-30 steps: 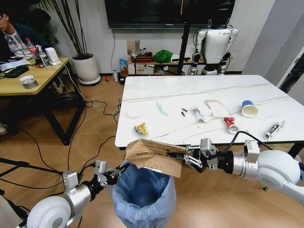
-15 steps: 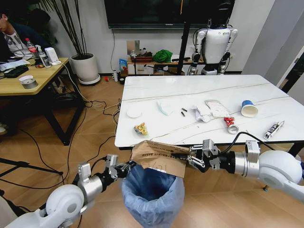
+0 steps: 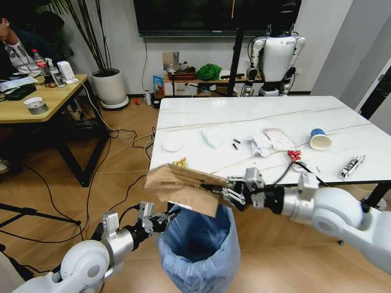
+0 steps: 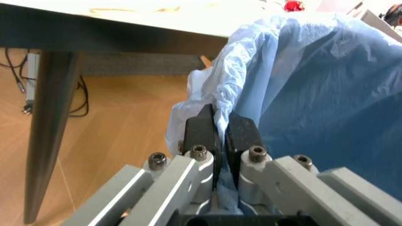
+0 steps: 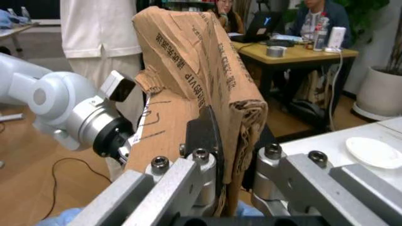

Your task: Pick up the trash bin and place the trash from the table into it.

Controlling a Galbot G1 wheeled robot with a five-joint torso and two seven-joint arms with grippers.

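Table (image 3: 256, 122): white marble-look top, straight ahead; most of the litter lies on it, untouched: blue-white paper cup (image 3: 320, 139), crumpled white papers (image 3: 261, 145), silver tube (image 3: 351, 166), yellow snack wrapper (image 3: 180, 162) at the near edge.
Trash bin (image 3: 199, 249): blue-bagged, just in front of the table's near edge, below the cardboard; it has moved slightly to the robot's right since a second ago and now sits less squarely under the load.
Cardboard (image 3: 181, 188): flattened brown piece, carried toward the robot's left and tilted more steeply than half a second ago; it now overhangs the bin's left rim instead of lying across the mouth. By my reading the drop is being lined up, not yet made.
Right gripper (image 3: 227, 192): fingers narrow, clamped on the folded edge of the cardboard; the right wrist view shows the sheet pinched between both pads.
Left gripper (image 3: 166, 217): at the bin's left rim, fingers almost together, pinching the crinkled bag (image 4: 295, 89) and rim, holding the bin.
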